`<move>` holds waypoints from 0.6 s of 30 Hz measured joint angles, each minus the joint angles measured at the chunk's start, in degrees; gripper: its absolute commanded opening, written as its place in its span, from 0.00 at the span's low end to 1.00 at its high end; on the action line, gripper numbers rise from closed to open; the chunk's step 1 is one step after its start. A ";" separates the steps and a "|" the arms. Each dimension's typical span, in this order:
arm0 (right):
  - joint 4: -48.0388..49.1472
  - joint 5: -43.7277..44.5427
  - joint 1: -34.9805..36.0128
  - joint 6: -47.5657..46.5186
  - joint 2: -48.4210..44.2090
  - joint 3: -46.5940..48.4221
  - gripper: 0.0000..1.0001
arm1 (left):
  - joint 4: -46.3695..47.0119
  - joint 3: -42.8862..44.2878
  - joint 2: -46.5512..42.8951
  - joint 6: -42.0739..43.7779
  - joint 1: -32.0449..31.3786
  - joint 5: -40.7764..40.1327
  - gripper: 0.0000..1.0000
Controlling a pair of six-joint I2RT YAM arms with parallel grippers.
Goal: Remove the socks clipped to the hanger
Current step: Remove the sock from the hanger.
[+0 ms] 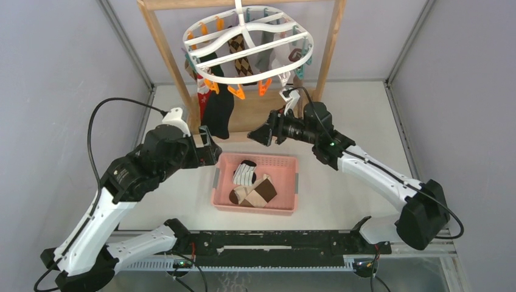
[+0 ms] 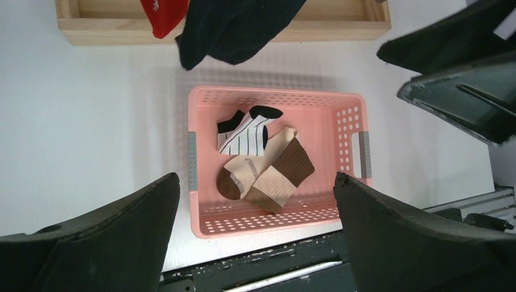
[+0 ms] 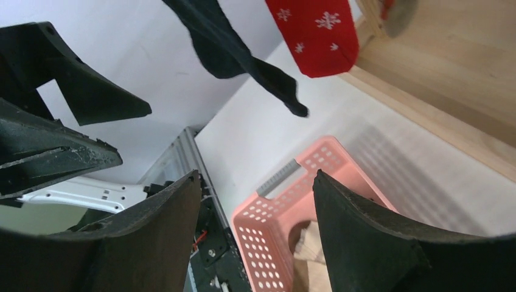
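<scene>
The white oval hanger (image 1: 251, 38) hangs from a wooden frame. Clipped to it are several socks: a long black one (image 1: 219, 112), a brown argyle one (image 1: 241, 58) and a red patterned one (image 1: 203, 97). My left gripper (image 1: 210, 149) hovers just left of the pink basket (image 1: 286, 161), open and empty. In the left wrist view its fingers (image 2: 255, 177) frame the basket (image 2: 274, 92), which holds a white black-striped sock (image 2: 246, 131) and beige-and-brown socks (image 2: 274, 173). My right gripper (image 1: 258, 135) is open and empty below the hanger; the black sock (image 3: 231, 48) and red sock (image 3: 316, 33) dangle ahead of it (image 3: 255, 174).
The wooden frame (image 1: 164, 55) has a flat base board (image 1: 252, 112) behind the basket. Orange and teal clips (image 1: 237, 92) dangle from the hanger's front rim. A black rail (image 1: 274, 243) runs along the near table edge. Grey walls enclose both sides.
</scene>
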 measured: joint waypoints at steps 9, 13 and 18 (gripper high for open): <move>13.03 -3.93 0.44 5.40 7.65 -0.04 0.75 | -2.34 0.02 -4.02 -1.11 0.00 0.00 1.00; 15.65 -2.60 0.87 6.34 9.16 -0.07 0.75 | -3.23 0.04 -4.87 -1.46 0.00 0.00 1.00; 18.32 -0.48 1.09 6.56 10.75 -0.07 0.75 | -3.67 0.09 -4.98 -1.60 0.00 0.04 1.00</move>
